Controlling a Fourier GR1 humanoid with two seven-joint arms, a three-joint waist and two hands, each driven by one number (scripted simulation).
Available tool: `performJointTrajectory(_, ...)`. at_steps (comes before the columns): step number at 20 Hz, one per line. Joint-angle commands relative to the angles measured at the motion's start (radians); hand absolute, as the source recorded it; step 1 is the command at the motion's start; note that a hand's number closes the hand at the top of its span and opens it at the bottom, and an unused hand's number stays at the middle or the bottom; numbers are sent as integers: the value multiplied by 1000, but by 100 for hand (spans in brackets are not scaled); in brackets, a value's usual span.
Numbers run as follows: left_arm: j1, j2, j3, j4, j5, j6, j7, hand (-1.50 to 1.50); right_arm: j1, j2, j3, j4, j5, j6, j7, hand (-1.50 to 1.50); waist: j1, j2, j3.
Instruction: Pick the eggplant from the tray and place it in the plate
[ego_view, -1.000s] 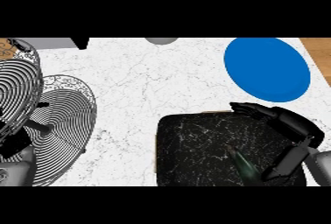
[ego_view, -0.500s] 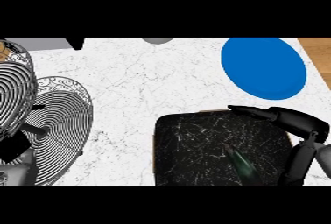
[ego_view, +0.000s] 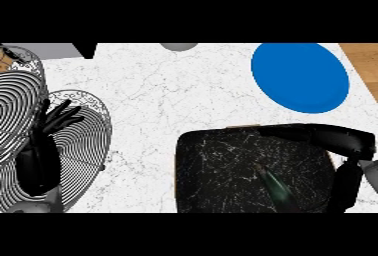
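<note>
Fingers of the right hand (ego_view: 347, 142) were curved over the black tray (ego_view: 221, 170) but held nothing, the eggplant (ego_view: 275, 184) lay just below them on the tray, and the blue plate (ego_view: 299, 75) above waited unfilled

**What can't be made out from here**

The eggplant (ego_view: 275, 183) is dark against the black tray (ego_view: 221, 170), so its outline is hard to trace, and its lower end runs into shadow. The right hand (ego_view: 347, 150) is cut by the right edge; whether it touches the eggplant is unclear. A grey round object (ego_view: 179, 46) at the top edge shows only a sliver.
</note>
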Motion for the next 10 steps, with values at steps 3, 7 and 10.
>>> performJointTrajectory(3,88,41,-111,154,92,-168,349,0,-9,-31,66,-11,128,8,-7,-150,35,15,-19)
performJointTrajectory(7,0,144,-85,106,164,-250,584,0,38,16,142,46,254,-50,-55,-150,75,-2,-20)
performJointTrajectory(10,-114,129,-81,160,154,-252,666,0,4,33,141,175,340,-63,-179,-150,79,-4,-23)
